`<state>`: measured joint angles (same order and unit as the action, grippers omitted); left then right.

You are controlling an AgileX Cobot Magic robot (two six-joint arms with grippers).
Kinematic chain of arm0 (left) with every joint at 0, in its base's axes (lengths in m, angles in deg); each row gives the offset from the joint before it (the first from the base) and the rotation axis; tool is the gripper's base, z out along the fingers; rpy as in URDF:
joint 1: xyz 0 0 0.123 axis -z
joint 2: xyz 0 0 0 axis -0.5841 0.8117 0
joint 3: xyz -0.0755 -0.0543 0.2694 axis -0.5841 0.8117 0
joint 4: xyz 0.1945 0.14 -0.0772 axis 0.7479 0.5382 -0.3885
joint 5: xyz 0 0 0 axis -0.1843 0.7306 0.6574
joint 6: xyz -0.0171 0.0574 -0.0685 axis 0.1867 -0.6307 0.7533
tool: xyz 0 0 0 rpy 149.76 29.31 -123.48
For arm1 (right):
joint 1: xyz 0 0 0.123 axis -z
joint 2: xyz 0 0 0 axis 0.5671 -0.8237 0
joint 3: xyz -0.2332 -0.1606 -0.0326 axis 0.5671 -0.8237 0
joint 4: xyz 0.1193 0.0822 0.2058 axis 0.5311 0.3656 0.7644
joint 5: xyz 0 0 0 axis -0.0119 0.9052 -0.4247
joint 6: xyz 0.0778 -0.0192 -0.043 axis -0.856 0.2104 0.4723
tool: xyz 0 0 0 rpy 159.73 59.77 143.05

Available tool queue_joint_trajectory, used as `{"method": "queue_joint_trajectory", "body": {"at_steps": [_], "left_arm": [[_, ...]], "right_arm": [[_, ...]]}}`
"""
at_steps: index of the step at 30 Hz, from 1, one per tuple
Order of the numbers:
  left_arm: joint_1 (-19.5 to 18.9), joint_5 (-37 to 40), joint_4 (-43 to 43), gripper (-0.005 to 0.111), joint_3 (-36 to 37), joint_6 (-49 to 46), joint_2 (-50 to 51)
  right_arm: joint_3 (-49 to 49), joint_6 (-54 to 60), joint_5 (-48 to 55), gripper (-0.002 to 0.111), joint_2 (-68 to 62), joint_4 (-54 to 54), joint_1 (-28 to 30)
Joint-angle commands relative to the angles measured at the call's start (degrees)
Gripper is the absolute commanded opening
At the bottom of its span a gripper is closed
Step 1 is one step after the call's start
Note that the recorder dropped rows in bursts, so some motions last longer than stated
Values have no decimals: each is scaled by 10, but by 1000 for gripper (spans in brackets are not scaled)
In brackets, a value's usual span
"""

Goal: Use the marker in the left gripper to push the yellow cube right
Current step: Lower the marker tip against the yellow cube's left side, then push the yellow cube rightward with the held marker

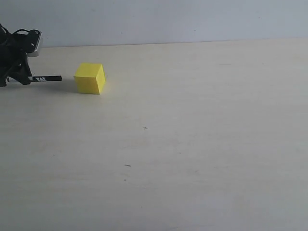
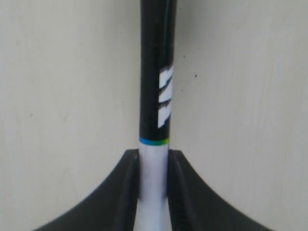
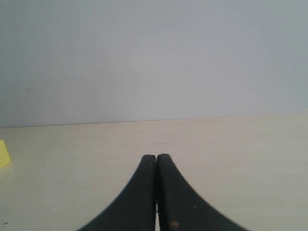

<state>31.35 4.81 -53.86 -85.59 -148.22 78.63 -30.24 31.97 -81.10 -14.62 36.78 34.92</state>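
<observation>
Here, tabletop [image 1: 192, 144] separates marker [image 1: 46, 78] from yellow cube [image 1: 90, 78].

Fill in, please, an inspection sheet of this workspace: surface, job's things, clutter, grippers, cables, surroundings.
Surface: pale table, flat, with a few dark specks.
Job's things: yellow cube stands on the table; marker is held level, its black end pointing at the cube, a gap between them.
Clutter: nothing seen.
Grippers: left gripper shut on the marker's white barrel; right gripper shut, empty.
Cables: black cable loops above the left gripper.
Surroundings: plain pale wall.
</observation>
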Motion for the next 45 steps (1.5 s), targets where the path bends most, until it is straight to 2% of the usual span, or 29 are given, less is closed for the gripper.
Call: {"method": "queue_joint_trajectory", "body": {"at_steps": [1, 9, 12, 21, 24, 29, 36, 38, 41, 45], "left_arm": [[33, 3, -25, 0, -3, -2, -2], [97, 13, -27, 0, -3, -8, -2], [95, 7, -30, 0, -3, -5, -2], [45, 38, -26, 0, -3, 46, -2], [44, 46, -26, 0, -3, 57, -2], [75, 47, -26, 0, -3, 72, -2], [147, 3, -30, 0, -3, 76, -2], [154, 0, -30, 0, -3, 78, -2], [148, -3, -29, 0, -3, 96, -2], [118, 19, -26, 0, -3, 111, -2]], "right_arm": [[-3, 0, -3, 0, 3, -1, 1], [-3, 1, -3, 0, 3, -1, 1], [-3, 1, -3, 0, 3, -1, 1], [-3, 0, -3, 0, 3, -1, 1], [-3, 1, -3, 0, 3, -1, 1], [-3, 0, -3, 0, 3, -1, 1], [-3, 1, -3, 0, 3, -1, 1], [-3, 1, -3, 0, 3, -1, 1], [-3, 1, -3, 0, 3, -1, 1], [-3, 0, -3, 0, 3, -1, 1]]}}
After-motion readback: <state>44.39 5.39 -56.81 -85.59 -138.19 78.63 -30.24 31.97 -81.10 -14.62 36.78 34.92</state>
